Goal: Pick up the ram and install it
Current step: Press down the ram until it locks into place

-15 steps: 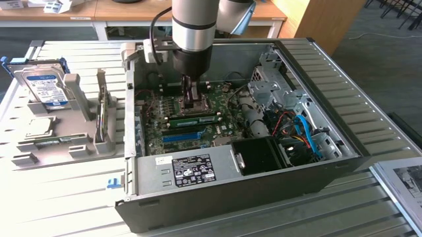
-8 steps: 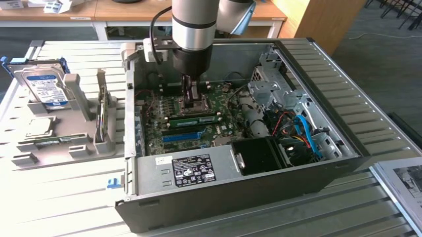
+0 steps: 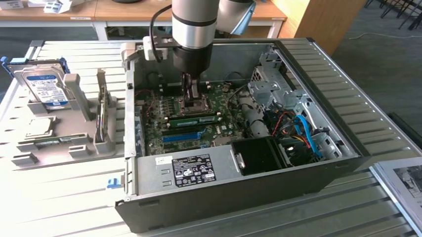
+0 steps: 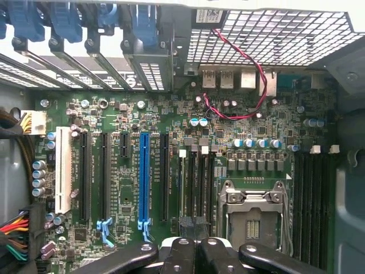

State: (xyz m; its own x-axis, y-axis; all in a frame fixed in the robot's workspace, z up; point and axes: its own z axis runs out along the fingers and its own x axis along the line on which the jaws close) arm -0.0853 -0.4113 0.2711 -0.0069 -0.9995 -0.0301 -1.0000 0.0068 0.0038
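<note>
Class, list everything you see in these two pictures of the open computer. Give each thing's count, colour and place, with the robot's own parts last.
open metal computer case: one, black and grey, on the pale slatted table
circuit-covered motherboard: one, green, inside the case
long thin ram stick: one, green, on the motherboard beside the claw
plastic slot strip: one, bright blue, on the motherboard
hard drive with blue-white label: one, silver, upright in the grey holder, the exterior view's left
labelled power supply box: one, grey, at the case's near edge
robot arm: one, silver and black, reaching into the case
claw: one, black, shut, over the motherboard
</note>
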